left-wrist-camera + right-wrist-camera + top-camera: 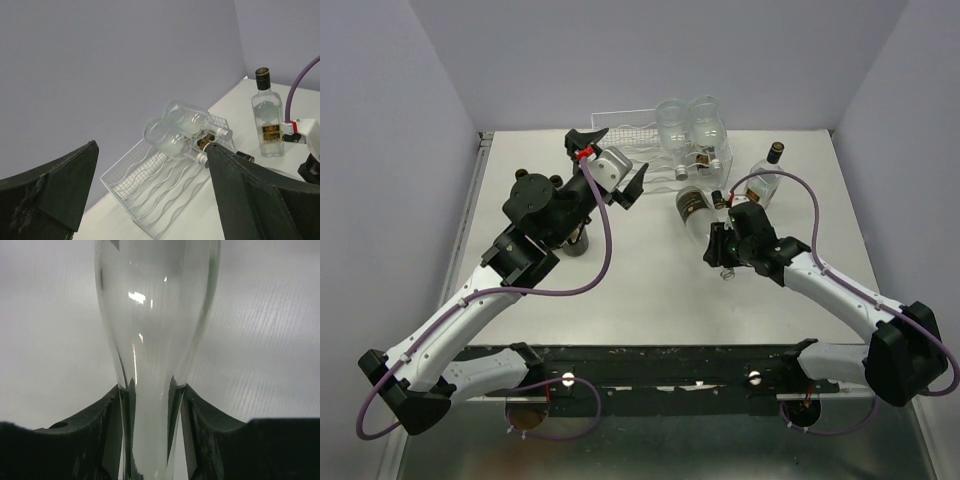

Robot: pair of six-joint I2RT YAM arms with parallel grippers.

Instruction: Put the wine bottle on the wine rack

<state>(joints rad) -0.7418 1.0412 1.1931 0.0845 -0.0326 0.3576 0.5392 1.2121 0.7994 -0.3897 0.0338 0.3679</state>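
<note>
Firmly right hand (150,410) grips the wine bottle (155,315); left hand (151,145) gapes empty; labels (270,132) unreadable.

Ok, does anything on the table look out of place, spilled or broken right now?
Nothing looks spilled or broken. One clear bottle lies slanted in front of the rack, but the right gripper is shut on its neck. Two other bottles lie on the rack.

Bright even light, soft shadows; close-up glass glare
</note>
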